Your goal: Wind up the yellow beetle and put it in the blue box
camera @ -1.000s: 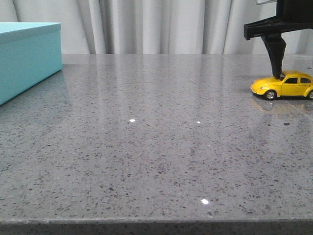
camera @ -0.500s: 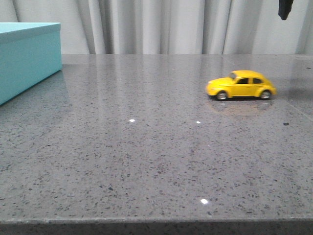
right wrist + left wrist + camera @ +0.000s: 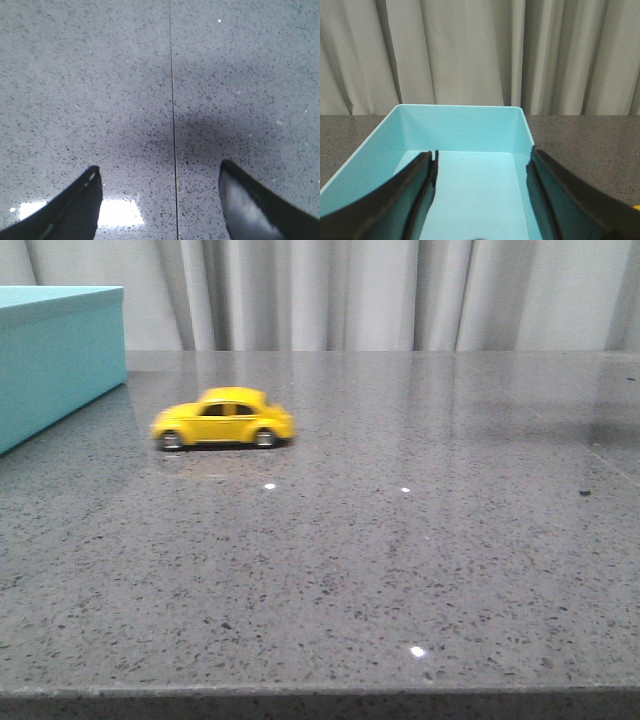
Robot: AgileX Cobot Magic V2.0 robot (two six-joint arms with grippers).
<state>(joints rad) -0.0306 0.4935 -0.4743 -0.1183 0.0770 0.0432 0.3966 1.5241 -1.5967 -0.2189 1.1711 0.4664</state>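
The yellow beetle (image 3: 223,418) stands on its wheels on the grey table, left of the middle, a little blurred, nose toward the blue box (image 3: 55,360) at the far left. No gripper shows in the front view. My left gripper (image 3: 481,159) is open and empty over the open blue box (image 3: 465,125), whose inside holds nothing; a tiny yellow spot (image 3: 636,206) shows at that view's edge. My right gripper (image 3: 159,172) is open and empty above bare table.
A thin seam (image 3: 173,120) runs across the grey speckled table (image 3: 400,540) under the right gripper. White curtains (image 3: 350,290) hang behind the table. The table's front edge (image 3: 320,695) lies close to the camera.
The right gripper moved off the beetle and rose out of the front view. The beetle rolled left across the table, from the right edge to near the blue box.
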